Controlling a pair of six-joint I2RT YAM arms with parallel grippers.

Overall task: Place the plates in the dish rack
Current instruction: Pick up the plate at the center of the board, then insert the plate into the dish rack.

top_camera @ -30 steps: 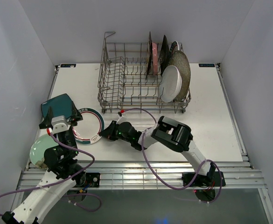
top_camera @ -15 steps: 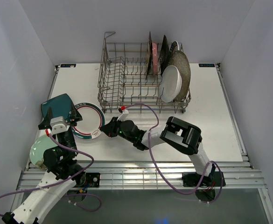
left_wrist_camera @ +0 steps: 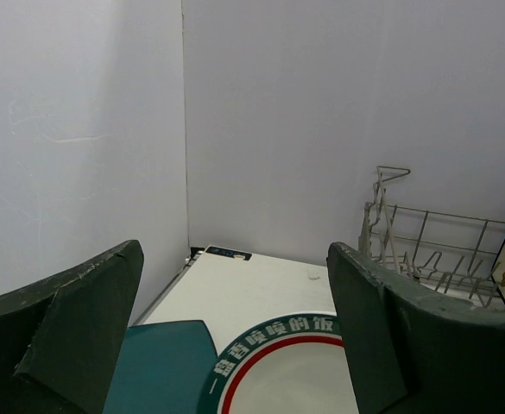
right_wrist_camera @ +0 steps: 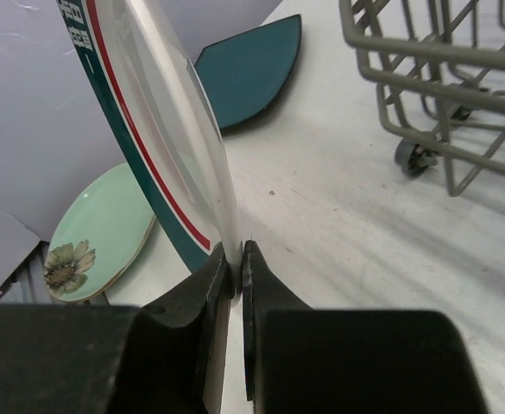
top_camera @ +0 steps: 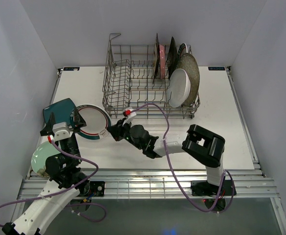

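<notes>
My right gripper (top_camera: 112,131) (right_wrist_camera: 237,254) is shut on the lower rim of a teal-rimmed round plate (top_camera: 91,122) (right_wrist_camera: 148,112), which stands tilted up on edge off the table. My left gripper (top_camera: 64,123) (left_wrist_camera: 235,345) hangs open just left of it, and the plate (left_wrist_camera: 295,371) shows between its fingers without touching them. A teal square plate (top_camera: 58,110) (left_wrist_camera: 161,366) (right_wrist_camera: 252,69) and a pale green plate (top_camera: 41,159) (right_wrist_camera: 97,233) lie at the left. The dish rack (top_camera: 130,85) (right_wrist_camera: 442,86) (left_wrist_camera: 425,246) holds several upright plates (top_camera: 179,85) at its right end.
White walls close in the table on three sides; the left wall stands close to the left arm. The rack's tall wire loop (top_camera: 114,36) rises at its far left corner. A purple cable (top_camera: 157,110) arcs over the right arm near the rack's front.
The right gripper has lifted the teal-rimmed plate higher and carried it a little away. The left arm has not moved.
</notes>
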